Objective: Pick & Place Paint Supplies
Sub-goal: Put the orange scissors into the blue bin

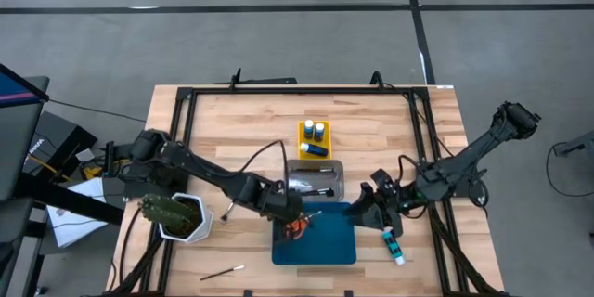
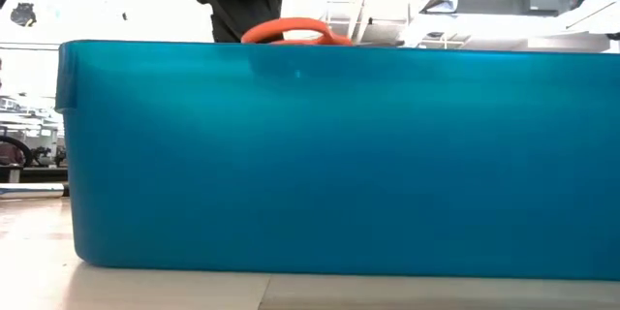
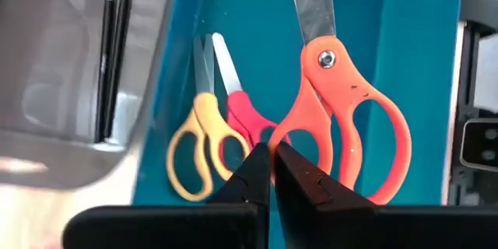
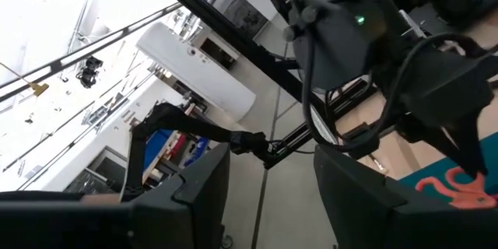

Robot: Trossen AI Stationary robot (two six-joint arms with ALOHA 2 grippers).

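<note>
Left tool clenched on the orange scissors over the blue tray

I have the left tool (image 3: 271,173) pinched tight on a handle loop of the large orange scissors (image 3: 342,117), blades pointing away, well above the blue tray (image 1: 325,237) floor so they can join the small yellow-and-red scissors (image 3: 214,136) lying there. My right tool (image 1: 371,206) waits with its fingers apart at the tray's right edge, near a blue paint bottle (image 1: 393,244) lying on the desk (image 1: 251,121) beside the tray.

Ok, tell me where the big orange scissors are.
In the left wrist view, the big orange scissors hang over the blue tray, clamped in the left gripper.
</note>
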